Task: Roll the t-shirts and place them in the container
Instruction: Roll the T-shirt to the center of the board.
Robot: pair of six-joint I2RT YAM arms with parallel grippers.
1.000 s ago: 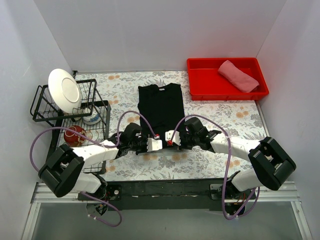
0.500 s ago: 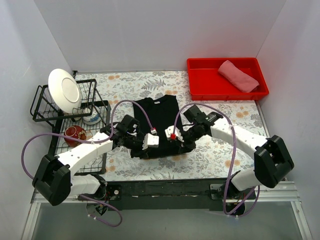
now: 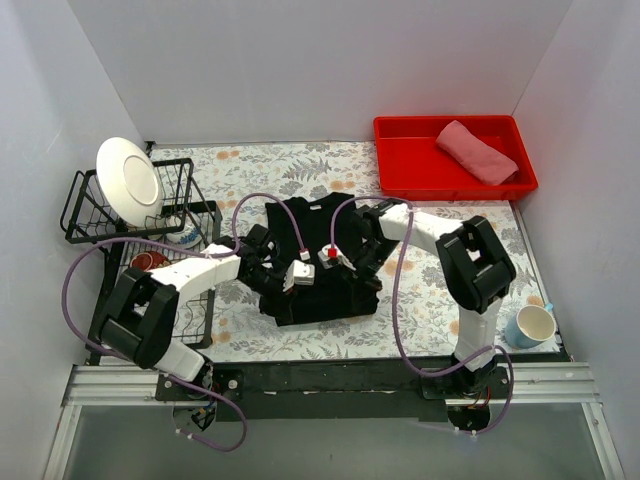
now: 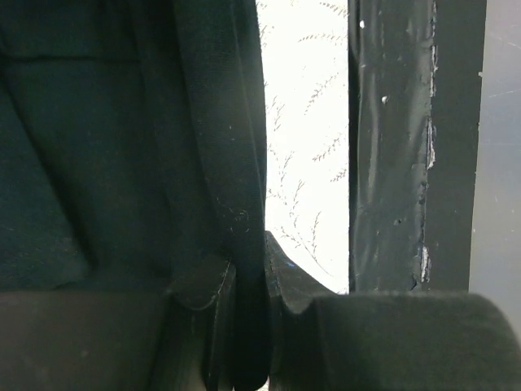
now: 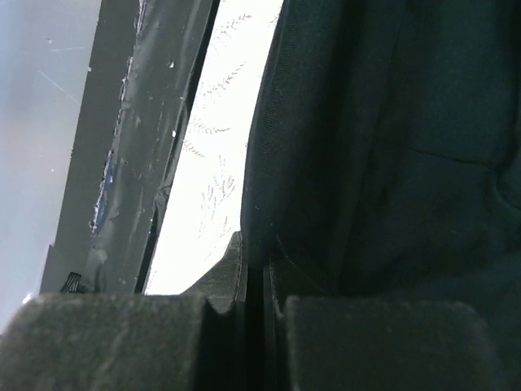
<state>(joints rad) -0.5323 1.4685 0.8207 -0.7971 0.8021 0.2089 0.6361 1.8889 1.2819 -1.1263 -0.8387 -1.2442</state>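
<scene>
1. Both claws are clamped on cloth. Left claw [image 3: 299,274] and right claw [image 3: 331,258] sit side by side over the near edge of the black shirt [image 3: 318,300]. Each wrist view shows the jaws nearly together with a fold of black fabric pinched between them.
2. That black shirt lies mid-table [image 3: 250,165], with its near end lifted and bunched toward the collar. My read is that the roll has barely started. The pink shirt [image 3: 478,150] sits as a bundle in the red bin [image 3: 400,170], at the far right.
3. Biggest worry: the pinch looks thin, just the edge of a fold. If one claw loses it, the other drags alone and the roll goes crooked.
4. Both grips are near the centre, so the outer edges of the shirt hang loose. They could lag and leave a floppy, cone-shaped roll.
5. The claws are really close together, so any inward drift could knock them into each other.
6. The purple cables [image 3: 262,198] loop over the fabric and might snag or drag it.
</scene>
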